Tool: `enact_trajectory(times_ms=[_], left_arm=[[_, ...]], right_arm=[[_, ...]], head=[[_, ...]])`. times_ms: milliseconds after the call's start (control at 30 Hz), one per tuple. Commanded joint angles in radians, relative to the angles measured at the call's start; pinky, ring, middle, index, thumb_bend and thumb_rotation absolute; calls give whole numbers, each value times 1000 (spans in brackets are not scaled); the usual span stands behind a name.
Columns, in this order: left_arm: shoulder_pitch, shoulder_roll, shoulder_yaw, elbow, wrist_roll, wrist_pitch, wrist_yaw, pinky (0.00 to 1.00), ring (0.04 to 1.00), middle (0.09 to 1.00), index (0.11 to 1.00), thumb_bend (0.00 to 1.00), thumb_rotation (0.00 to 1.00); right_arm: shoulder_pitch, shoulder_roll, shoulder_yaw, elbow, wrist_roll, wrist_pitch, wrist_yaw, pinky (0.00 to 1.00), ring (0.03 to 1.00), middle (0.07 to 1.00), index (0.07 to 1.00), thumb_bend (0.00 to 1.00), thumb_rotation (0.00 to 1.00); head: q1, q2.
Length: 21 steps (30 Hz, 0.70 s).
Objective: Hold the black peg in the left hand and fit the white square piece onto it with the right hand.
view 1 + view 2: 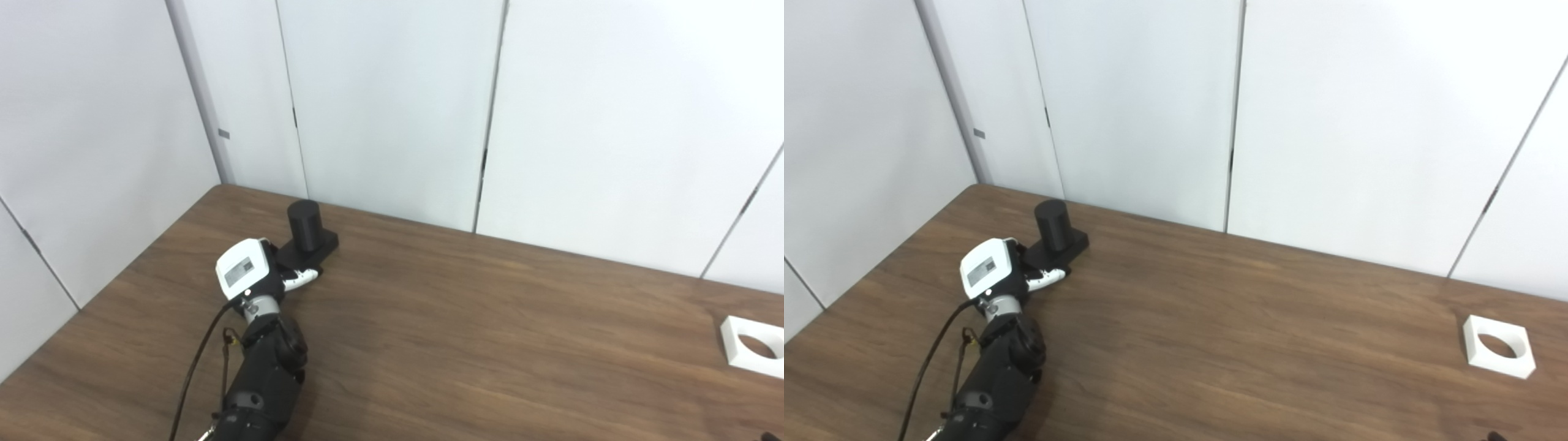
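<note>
Peg [304, 225] stands upright on its base just beyond your left hand [257, 272], whose grip I cannot tell; close squarely on the base, keeping the peg vertical.

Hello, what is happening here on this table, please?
The left robot hand has reached to the black peg, which stands upright on its flat base at the far left of the wooden table. Whether it grips the base yet is not clear. The white square piece lies flat at the far right, untouched. The right robot hand is barely in view.
</note>
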Motion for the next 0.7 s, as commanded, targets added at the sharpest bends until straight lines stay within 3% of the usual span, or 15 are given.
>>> enact_trajectory(times_ms=[0,367,467,533,667], left_arm=[[-27,31,-12,-3,-33,-32,37,749,787,712,481,521,71],[29,67,-74,-89,-111,-35,21,709,773,690,481,517,51],[71,78,-105,-161,-118,-37,-30,706,766,684,481,515,51],[105,84,-128,-220,-123,-42,-74,672,752,685,483,515,51],[183,79,-169,-352,-146,-74,-145,611,728,679,486,512,47]], right_arm=[[0,-1,6,-5,4,-20,6,845,877,862,865,721,981],[-6,-1,13,0,2,-34,6,823,875,861,864,718,972],[-3,-4,22,-5,4,-43,14,863,894,881,884,699,989],[0,-9,28,-11,11,-48,21,972,939,908,914,628,998],[4,-8,34,-22,-9,-43,18,999,953,914,928,539,1000]], head=[[-1,1],[-42,18],[-64,28],[-77,34],[-97,47]])
